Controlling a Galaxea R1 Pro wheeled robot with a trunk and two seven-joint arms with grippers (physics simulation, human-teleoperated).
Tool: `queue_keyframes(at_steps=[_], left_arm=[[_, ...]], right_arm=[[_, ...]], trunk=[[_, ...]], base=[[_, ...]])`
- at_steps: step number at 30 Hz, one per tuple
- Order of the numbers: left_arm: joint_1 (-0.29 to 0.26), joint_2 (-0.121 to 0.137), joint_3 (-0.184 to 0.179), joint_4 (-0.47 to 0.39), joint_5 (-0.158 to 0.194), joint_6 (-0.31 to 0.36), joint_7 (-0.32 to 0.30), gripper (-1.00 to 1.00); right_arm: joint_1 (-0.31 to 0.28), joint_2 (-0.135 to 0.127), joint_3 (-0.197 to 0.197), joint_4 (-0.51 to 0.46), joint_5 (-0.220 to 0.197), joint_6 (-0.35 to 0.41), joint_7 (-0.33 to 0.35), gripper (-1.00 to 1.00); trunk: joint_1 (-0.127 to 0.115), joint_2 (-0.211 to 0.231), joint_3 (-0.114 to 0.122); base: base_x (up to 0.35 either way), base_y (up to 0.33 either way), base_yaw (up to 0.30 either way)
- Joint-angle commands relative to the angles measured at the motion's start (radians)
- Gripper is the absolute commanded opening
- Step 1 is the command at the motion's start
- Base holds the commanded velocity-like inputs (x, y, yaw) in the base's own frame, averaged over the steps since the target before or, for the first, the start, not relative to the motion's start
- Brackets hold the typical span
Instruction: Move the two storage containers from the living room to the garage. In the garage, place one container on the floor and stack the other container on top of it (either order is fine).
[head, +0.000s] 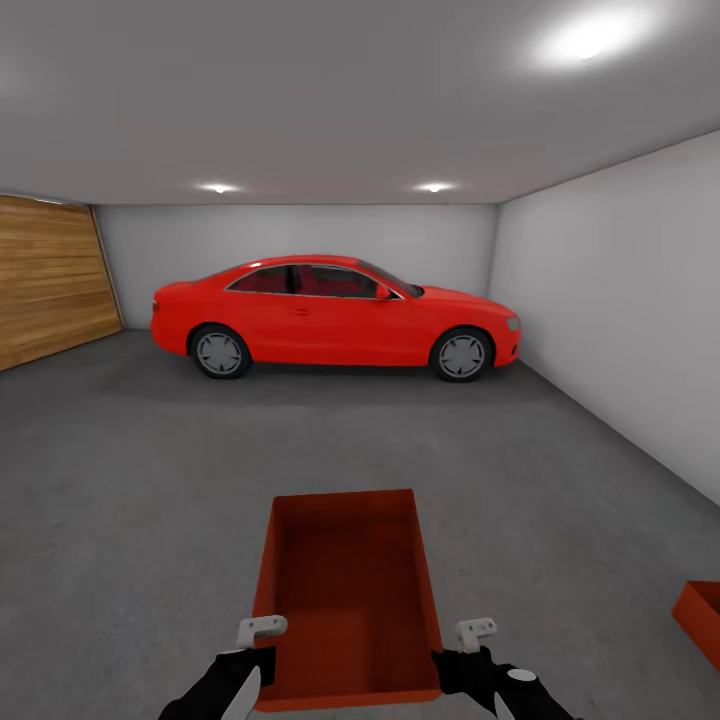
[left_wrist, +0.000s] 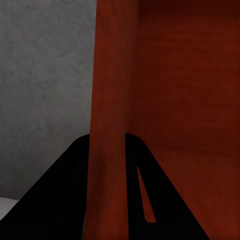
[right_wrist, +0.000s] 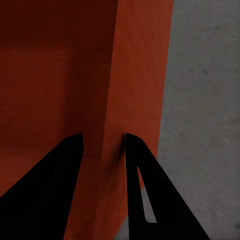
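The garage has pale grey walls, a slatted wooden door cut off at the left edge, and a dark grey floor. A red car stands side-on near the back wall. Close in front, a storage container is carried between both arms, open top up, its near end partly covered by the wrists. The left gripper straddles the container's left wall, one of its fingers outside and the other inside, pressed shut on the wall. The right gripper clamps the right wall the same way. A second storage container sits on the floor at the right, only a corner in view
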Motion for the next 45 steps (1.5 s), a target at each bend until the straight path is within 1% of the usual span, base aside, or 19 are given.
queue_keyframes(at_steps=[1, 18, 19, 20, 23, 26, 27, 30, 32, 34, 45], left_arm=[[-0.001, 0.005, 0.009, -0.005, -0.021, -0.085, 0.009, -1.00], [-0.001, 0.005, 0.009, -0.005, -0.021, -0.085, 0.009, -1.00], [0.006, -0.005, -0.012, -0.007, 0.010, 0.008, 0.009, -1.00], [0.012, -0.003, -0.012, -0.012, 0.010, 0.011, 0.009, -1.00], [0.014, 0.007, -0.022, -0.021, 0.031, 0.011, 0.009, -1.00], [0.019, 0.008, -0.027, -0.019, 0.039, -0.003, 0.008, -1.00], [0.019, 0.008, -0.028, -0.019, 0.042, -0.007, 0.008, -1.00], [0.020, 0.002, -0.021, -0.019, 0.031, -0.008, 0.007, -1.00], [0.020, -0.002, -0.012, -0.018, 0.020, -0.008, 0.007, -1.00], [0.021, -0.003, -0.012, -0.018, 0.014, -0.007, 0.007, -1.00], [0.021, -0.005, -0.014, -0.017, 0.011, -0.009, 0.007, -1.00]], right_arm=[[0.001, -0.001, 0.010, 0.000, -0.005, 0.007, 0.023, -1.00], [0.001, -0.001, 0.009, -0.001, -0.008, 0.006, 0.024, -1.00], [0.001, 0.005, 0.004, 0.003, 0.000, 0.004, -0.003, -1.00], [0.001, 0.006, 0.005, 0.008, 0.000, 0.005, -0.003, -1.00], [0.001, 0.014, 0.004, 0.008, 0.000, 0.005, -0.003, -1.00], [0.001, 0.012, 0.006, 0.011, 0.000, 0.003, -0.001, -1.00], [0.001, 0.008, 0.008, 0.012, 0.000, 0.003, -0.001, -1.00], [0.001, -0.001, 0.016, 0.012, -0.007, 0.003, 0.001, -1.00], [0.001, -0.003, 0.021, 0.012, -0.013, 0.003, 0.003, -1.00], [0.001, -0.003, 0.022, 0.012, -0.015, 0.002, 0.003, -1.00], [0.001, -0.004, 0.019, 0.012, -0.012, 0.002, 0.006, -1.00]], trunk=[[0.000, -0.001, 0.000], [0.000, -0.001, 0.000], [0.000, -0.001, 0.000], [0.000, -0.001, 0.000], [0.000, -0.001, 0.000], [0.000, -0.001, 0.000], [0.000, -0.001, 0.000], [0.000, -0.001, 0.000], [0.000, -0.001, 0.000], [0.000, -0.001, 0.000], [0.000, -0.001, 0.000]], base=[[0.001, 0.046, 0.000], [0.000, 0.005, 0.000], [0.000, 0.000, 0.000], [0.000, 0.000, 0.000], [0.000, 0.000, 0.000], [0.000, 0.000, 0.000], [0.000, 0.000, 0.000], [0.000, 0.000, 0.000], [0.000, 0.000, 0.000], [0.000, 0.000, 0.000], [0.000, 0.000, 0.000]])
